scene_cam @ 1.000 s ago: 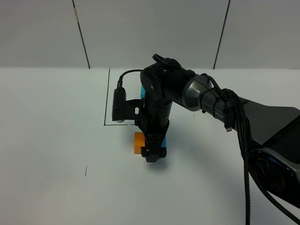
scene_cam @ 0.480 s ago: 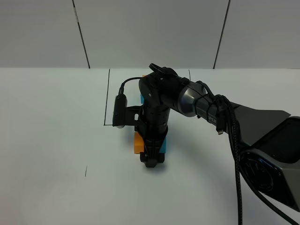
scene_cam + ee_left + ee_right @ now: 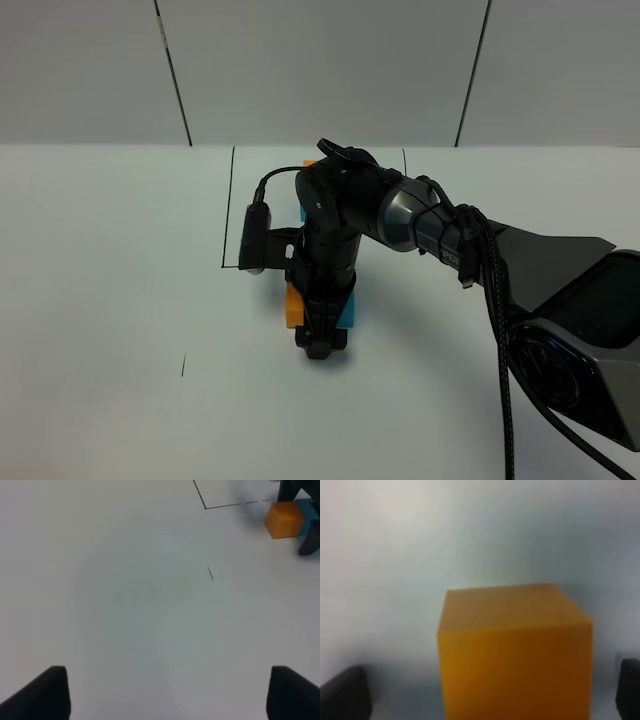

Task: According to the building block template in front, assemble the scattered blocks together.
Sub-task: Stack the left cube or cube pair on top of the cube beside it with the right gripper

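Two loose cubes sit side by side on the white bench (image 3: 120,300): the orange cube (image 3: 293,303) and the blue cube (image 3: 348,305), just outside the marked square. Behind them, mostly hidden by the right arm, we glimpse the template (image 3: 306,175).

Our right end effector (image 3: 322,345) stands over the pair with its tips at bench level; the wrist view shows the orange cube (image 3: 515,652) between widely spread fingers (image 3: 342,695), not gripped. Our left end effector (image 3: 165,692) hangs wide and empty over bare bench, well apart from the orange cube (image 3: 284,520).

We judge these cubes light, rigid and matte, easy to slide. We'd take each by opposite flat faces, centred, lest it twist.
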Controlling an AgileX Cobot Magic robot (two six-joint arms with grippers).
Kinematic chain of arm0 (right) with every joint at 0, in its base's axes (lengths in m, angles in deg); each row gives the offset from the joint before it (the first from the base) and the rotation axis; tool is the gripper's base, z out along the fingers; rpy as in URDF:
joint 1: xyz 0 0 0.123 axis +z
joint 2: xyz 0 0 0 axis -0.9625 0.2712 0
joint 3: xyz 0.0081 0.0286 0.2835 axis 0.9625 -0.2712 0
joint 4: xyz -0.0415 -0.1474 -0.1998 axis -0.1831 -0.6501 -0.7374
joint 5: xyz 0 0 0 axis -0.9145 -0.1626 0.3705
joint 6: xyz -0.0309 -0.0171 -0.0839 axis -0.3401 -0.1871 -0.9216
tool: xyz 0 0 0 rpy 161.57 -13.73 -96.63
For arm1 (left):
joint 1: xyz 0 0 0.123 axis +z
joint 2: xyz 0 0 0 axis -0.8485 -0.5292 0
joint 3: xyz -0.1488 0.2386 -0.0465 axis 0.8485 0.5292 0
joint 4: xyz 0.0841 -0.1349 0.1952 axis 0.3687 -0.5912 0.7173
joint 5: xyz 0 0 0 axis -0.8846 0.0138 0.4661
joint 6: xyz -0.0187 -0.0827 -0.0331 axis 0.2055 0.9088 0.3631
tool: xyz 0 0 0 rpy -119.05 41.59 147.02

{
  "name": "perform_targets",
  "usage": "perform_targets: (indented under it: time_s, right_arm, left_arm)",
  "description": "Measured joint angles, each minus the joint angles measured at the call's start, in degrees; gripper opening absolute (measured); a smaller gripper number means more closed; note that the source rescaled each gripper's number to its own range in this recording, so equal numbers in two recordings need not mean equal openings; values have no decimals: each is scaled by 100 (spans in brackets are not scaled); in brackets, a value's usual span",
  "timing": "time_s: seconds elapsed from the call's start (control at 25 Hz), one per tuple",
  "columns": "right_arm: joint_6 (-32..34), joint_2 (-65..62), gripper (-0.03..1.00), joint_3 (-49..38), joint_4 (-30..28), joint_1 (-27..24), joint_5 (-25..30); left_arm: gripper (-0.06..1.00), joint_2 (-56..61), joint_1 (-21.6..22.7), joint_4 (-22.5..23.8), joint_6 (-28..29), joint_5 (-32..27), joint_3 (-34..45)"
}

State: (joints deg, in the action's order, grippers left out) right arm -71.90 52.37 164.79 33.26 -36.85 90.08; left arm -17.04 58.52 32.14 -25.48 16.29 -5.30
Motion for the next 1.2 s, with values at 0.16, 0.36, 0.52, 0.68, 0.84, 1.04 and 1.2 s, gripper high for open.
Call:
perform_targets:
  time_s: [0.16,0.36,0.52,0.68,0.84,1.04,1.2]
  right_arm:
    - [15,0,85,0,0,0,0]
    - [38,0,78,4,0,0,0]
    - [43,0,76,4,0,5,-17]
    - [62,48,76,26,35,19,-19]
    - [62,61,76,44,49,19,-8]
    - [62,66,76,44,49,19,-8]
    - [62,66,75,44,49,19,-6]
  left_arm:
    - [68,0,0,0,0,0,0]
    - [68,0,0,0,0,0,0]
    - [68,0,0,0,0,0,0]
    - [68,0,0,0,0,0,0]
    - [68,0,0,0,0,0,0]
    - [68,0,0,0,0,0,0]
    - [68,0,0,0,0,0,0]
